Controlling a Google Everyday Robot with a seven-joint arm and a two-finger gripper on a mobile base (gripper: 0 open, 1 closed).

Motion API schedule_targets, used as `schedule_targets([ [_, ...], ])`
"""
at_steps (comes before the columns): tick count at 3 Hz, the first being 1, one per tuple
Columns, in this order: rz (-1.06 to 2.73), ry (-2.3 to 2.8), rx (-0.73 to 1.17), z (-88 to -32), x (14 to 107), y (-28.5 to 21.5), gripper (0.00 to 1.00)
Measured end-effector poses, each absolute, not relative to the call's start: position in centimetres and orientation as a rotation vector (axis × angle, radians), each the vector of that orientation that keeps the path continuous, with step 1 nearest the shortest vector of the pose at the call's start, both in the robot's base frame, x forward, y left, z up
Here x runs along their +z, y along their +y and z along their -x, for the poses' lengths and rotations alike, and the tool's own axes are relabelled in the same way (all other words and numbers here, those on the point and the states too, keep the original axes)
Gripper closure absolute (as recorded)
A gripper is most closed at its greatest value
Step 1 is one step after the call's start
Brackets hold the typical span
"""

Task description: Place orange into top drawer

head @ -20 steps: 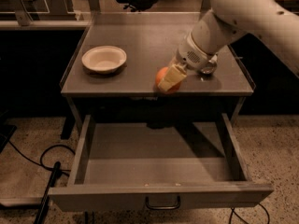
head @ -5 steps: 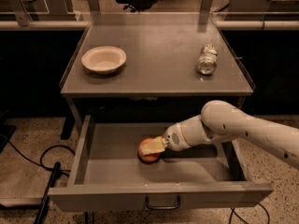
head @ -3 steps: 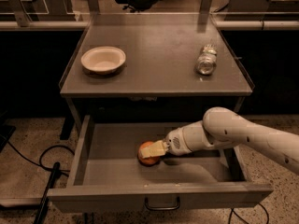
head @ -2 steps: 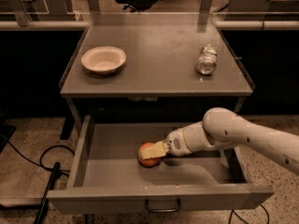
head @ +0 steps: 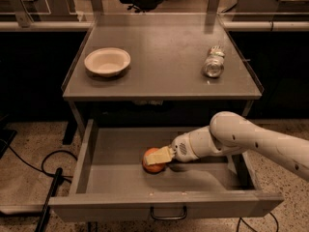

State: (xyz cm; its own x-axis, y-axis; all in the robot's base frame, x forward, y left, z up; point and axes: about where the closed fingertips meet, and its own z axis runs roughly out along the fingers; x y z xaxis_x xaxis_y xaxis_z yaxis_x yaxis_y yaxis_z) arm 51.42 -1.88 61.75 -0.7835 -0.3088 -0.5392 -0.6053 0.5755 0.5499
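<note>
Barely shifted, our end effector (head: pixel 156 156) was releasing the orange (head: pixel 153 167) in the top drawer (head: pixel 116 179); releasing carelessly, we risked it rolling.

One orange (head: pixel 152 167), one bowl (head: pixel 107 62), one can (head: pixel 213 65), one drawer (head: pixel 164 205), one gripper (head: pixel 155 158) inside it

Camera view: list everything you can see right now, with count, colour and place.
Grey metal table: one, centre, above the drawer.
White round bowl: one, left on the tabletop.
Crushed silver can: one, right on the tabletop, lying down.
Wide grey metal top drawer: one, pulled open under the tabletop.
Small round orange fruit: one, on the drawer floor near the middle.
White robot arm: one, reaching in from the right.
Tool: one, pale, inside the drawer, opening around the orange fruit.
</note>
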Motion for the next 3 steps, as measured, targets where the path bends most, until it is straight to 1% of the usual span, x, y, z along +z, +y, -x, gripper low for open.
schedule_targets([
  [1,0.74,2.424,1.058,-51.42,61.75,-1.88,0.13],
  [2,0.74,2.424,1.058,-51.42,61.74,-1.87,0.0],
  [3,0.74,2.424,1.058,-51.42,61.74,-1.87,0.0],
])
